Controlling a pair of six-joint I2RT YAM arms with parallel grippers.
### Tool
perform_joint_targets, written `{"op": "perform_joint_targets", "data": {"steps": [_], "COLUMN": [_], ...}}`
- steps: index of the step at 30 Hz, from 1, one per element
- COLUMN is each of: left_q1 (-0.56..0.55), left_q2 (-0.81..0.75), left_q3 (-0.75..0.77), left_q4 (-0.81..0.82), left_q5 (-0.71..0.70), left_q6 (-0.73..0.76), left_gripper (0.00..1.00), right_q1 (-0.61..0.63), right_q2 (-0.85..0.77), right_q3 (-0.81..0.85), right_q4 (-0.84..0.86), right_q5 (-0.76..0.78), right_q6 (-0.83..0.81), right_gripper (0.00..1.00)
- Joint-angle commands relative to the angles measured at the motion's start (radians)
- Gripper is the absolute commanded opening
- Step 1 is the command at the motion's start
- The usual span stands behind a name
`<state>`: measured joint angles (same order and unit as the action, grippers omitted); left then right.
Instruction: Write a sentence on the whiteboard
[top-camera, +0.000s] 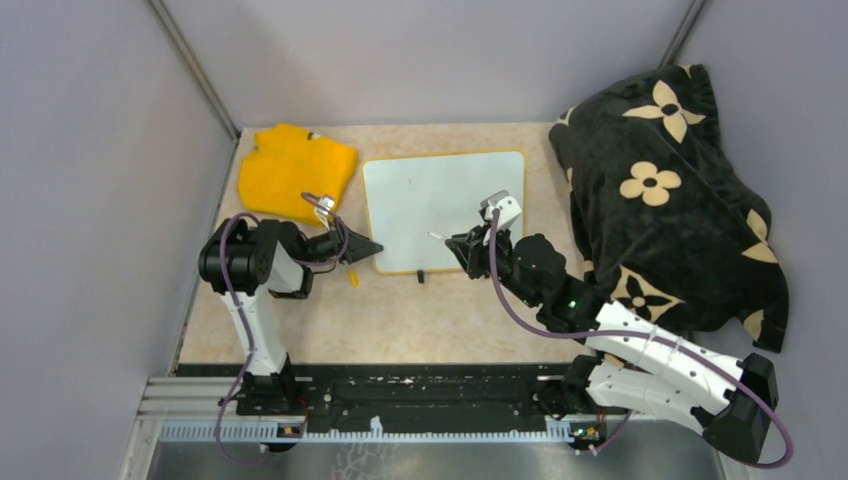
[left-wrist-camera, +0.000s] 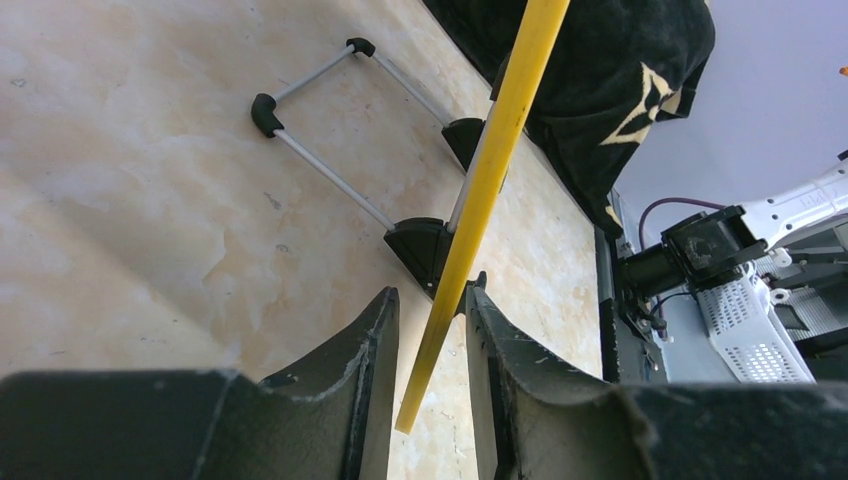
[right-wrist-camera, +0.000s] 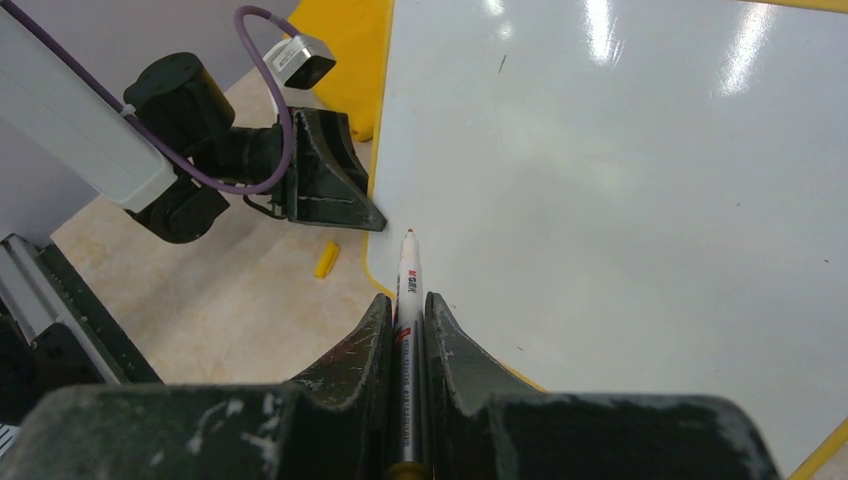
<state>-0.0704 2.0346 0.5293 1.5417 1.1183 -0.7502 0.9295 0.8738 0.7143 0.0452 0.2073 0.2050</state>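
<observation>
Whiteboard (top-camera: 445, 195) propped at a tilt mid-table, surface blank, nothing written. Right gripper (right-wrist-camera: 408, 305) pinched on marker (right-wrist-camera: 408, 265), long axis in line with the jaws, tip over the board's left half; contact not discernible. Left gripper (left-wrist-camera: 430, 300) spread astride the yellow rim (left-wrist-camera: 490, 150) at the near-left corner, gaps either side, not clamped.

Bright, even overhead light. Glare streaks the whiteboard (right-wrist-camera: 620, 200) toward 12 and 1 o'clock in the right wrist view. Shadows on the desk (top-camera: 400, 320) are soft. The right end effector's fingers (left-wrist-camera: 340, 385) blur at 6 o'clock; the marker (right-wrist-camera: 408, 290) softens likewise.
</observation>
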Motion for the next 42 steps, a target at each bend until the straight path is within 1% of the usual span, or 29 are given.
{"op": "perform_joint_targets", "data": {"steps": [1, 7, 14, 17, 20, 25, 33, 35, 37, 39, 42], "left_q1": [0.000, -0.002, -0.002, -0.002, -0.002, -0.002, -0.002, -0.002, -0.002, -0.002, -0.001], "left_q2": [0.022, 0.029, 0.031, 0.034, 0.033, 0.034, 0.032, 0.032, 0.027, 0.019, 0.003], "left_q3": [0.018, 0.021, 0.023, 0.023, 0.023, 0.023, 0.021, 0.024, 0.027, 0.032, 0.040], "left_q4": [0.249, 0.249, 0.250, 0.249, 0.250, 0.250, 0.249, 0.250, 0.250, 0.249, 0.250], "left_q5": [0.017, 0.020, 0.019, 0.018, 0.017, 0.016, 0.015, 0.014, 0.016, 0.015, 0.017], "left_q6": [0.003, -0.002, -0.006, -0.006, -0.008, -0.010, -0.010, -0.015, -0.025, -0.035, -0.050], "left_gripper": [0.35, 0.28, 0.24, 0.23, 0.21, 0.20, 0.19, 0.22, 0.31, 0.37, 0.41], "right_q1": [0.011, 0.011, 0.011, 0.028, 0.056, 0.068, 0.069, 0.069, 0.069, 0.070, 0.072], "right_q2": [0.005, 0.013, 0.031, 0.048, 0.090, 0.167, 0.306, 0.334, 0.352, 0.349, 0.334], "right_q3": [0.019, 0.013, 0.013, 0.018, 0.041, 0.073, 0.162, 0.188, 0.208, 0.212, 0.201], "right_q4": [0.061, 0.069, 0.080, 0.094, 0.101, 0.160, 0.265, 0.278, 0.277, 0.275, 0.272], "right_q5": [-0.009, -0.015, -0.012, 0.028, 0.111, 0.192, 0.227, 0.222, 0.210, 0.190, 0.167], "right_q6": [0.013, 0.020, 0.026, 0.020, 0.007, 0.007, -0.007, -0.011, -0.014, -0.015, -0.017], "right_gripper": [0.00, 0.00, 0.00, 0.00, 0.00, 0.00, 0.00, 0.00, 0.00, 0.00, 0.00]}}
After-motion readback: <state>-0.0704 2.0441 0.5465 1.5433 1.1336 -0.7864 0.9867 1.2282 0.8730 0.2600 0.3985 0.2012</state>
